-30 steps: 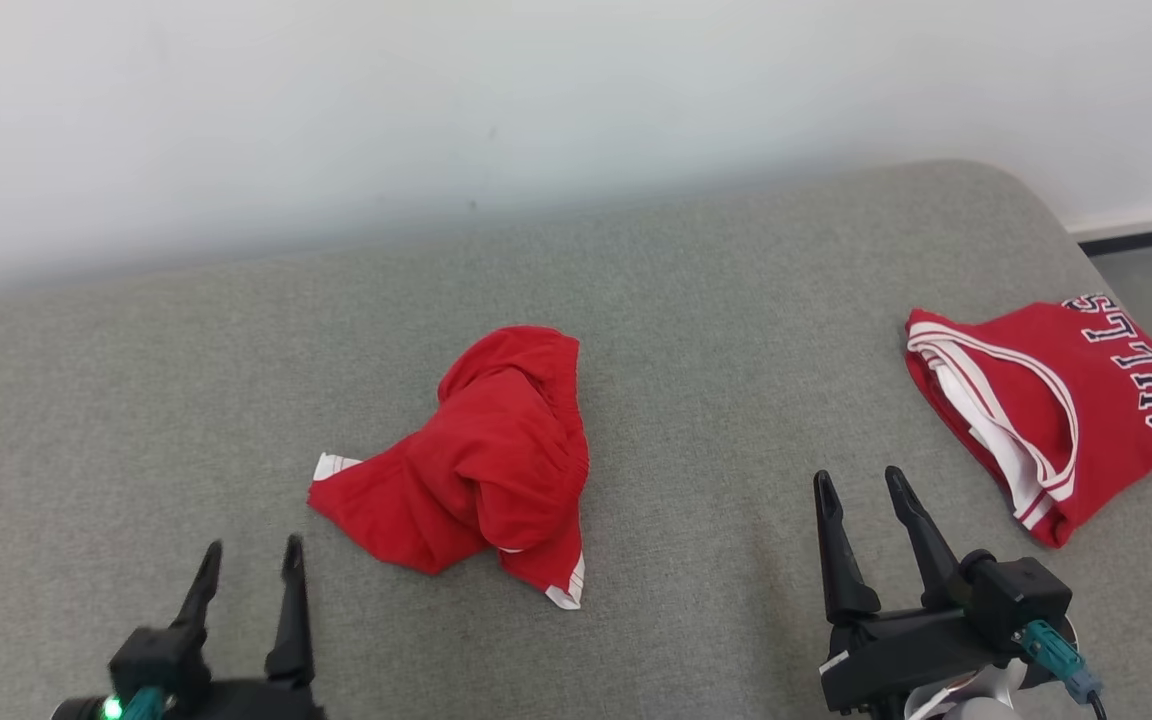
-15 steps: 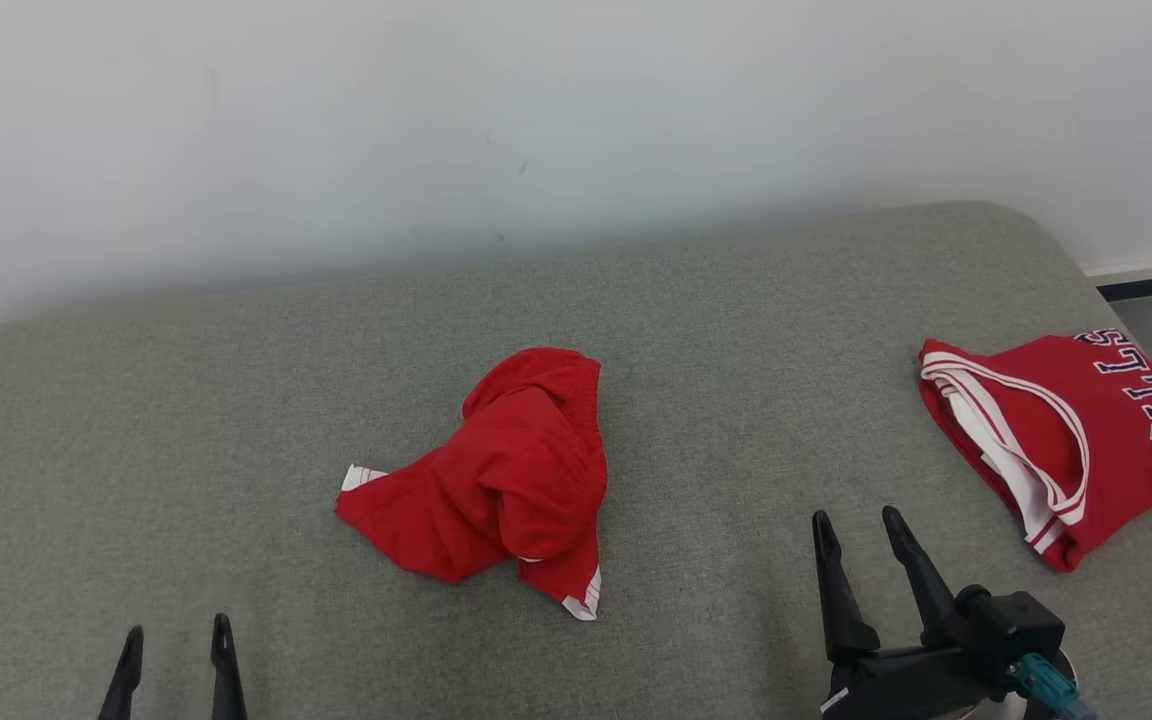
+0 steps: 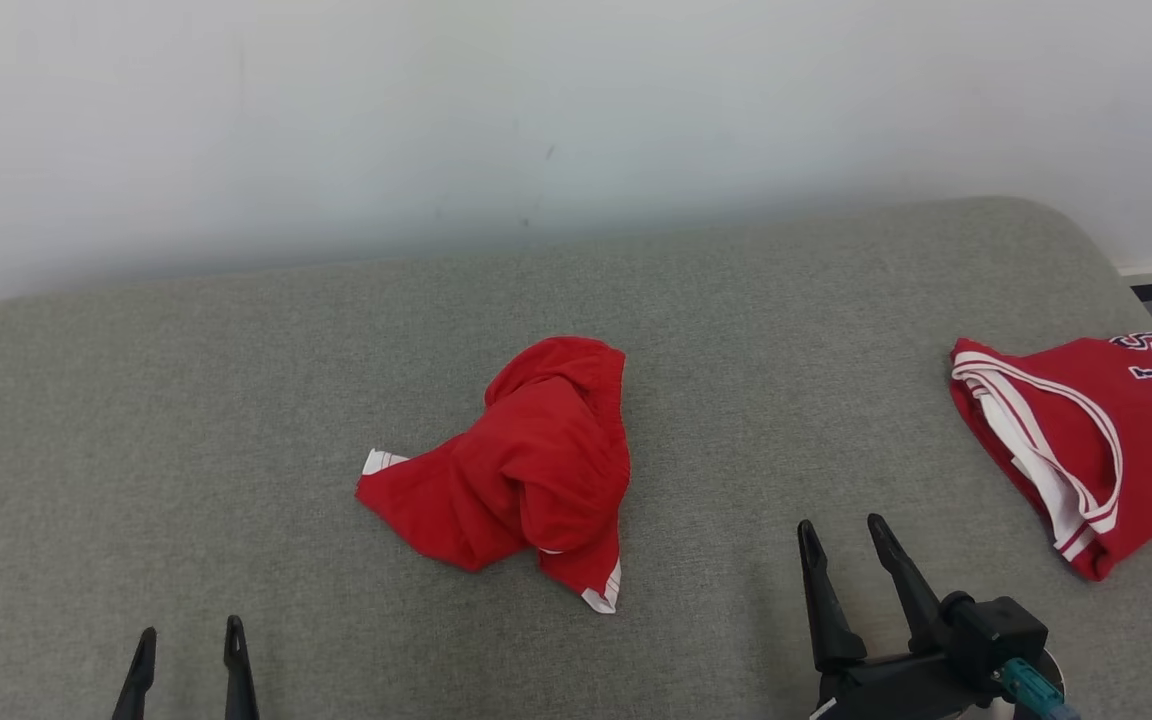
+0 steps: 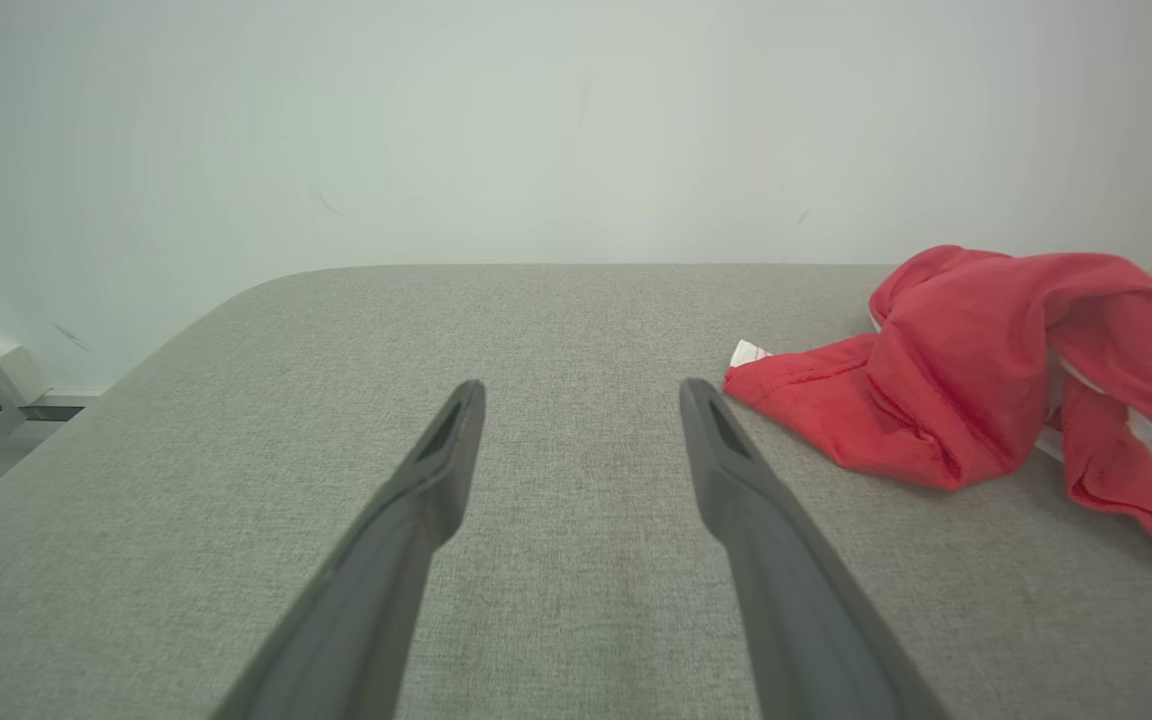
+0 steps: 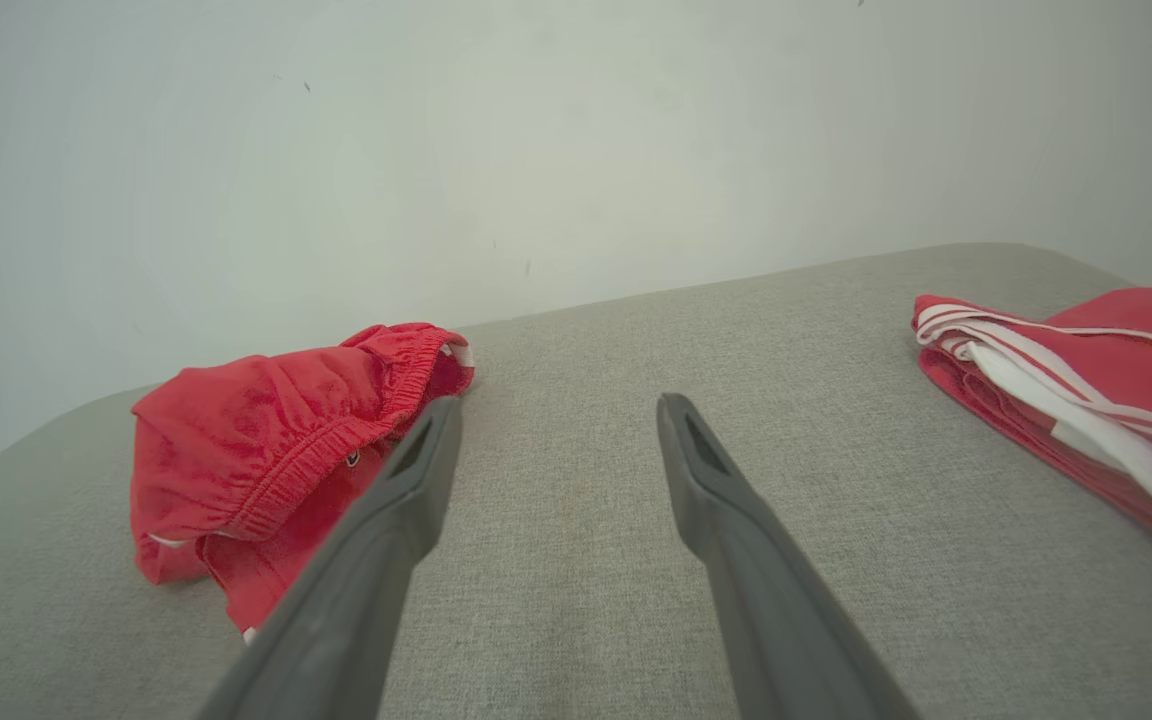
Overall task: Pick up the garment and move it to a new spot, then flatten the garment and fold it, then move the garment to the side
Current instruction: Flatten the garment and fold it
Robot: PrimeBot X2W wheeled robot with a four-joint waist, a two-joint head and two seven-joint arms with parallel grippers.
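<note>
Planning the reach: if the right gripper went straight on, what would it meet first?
Likely only bare grey cushion, then wall: the right gripper points between the crumpled red garment and the folded jersey.

We locate the garment point(image 3: 521, 470) near the middle of the cushion point(image 3: 186, 420), with the wall point(image 3: 536, 100) directly behind the cushion. The jersey point(image 3: 1106, 440) lies on the same cushion, well to the right of the garment. Our left gripper point(image 3: 190, 630) is before and left of the garment; our right gripper point(image 3: 841, 524) is before it on the right, between garment and jersey.
</note>
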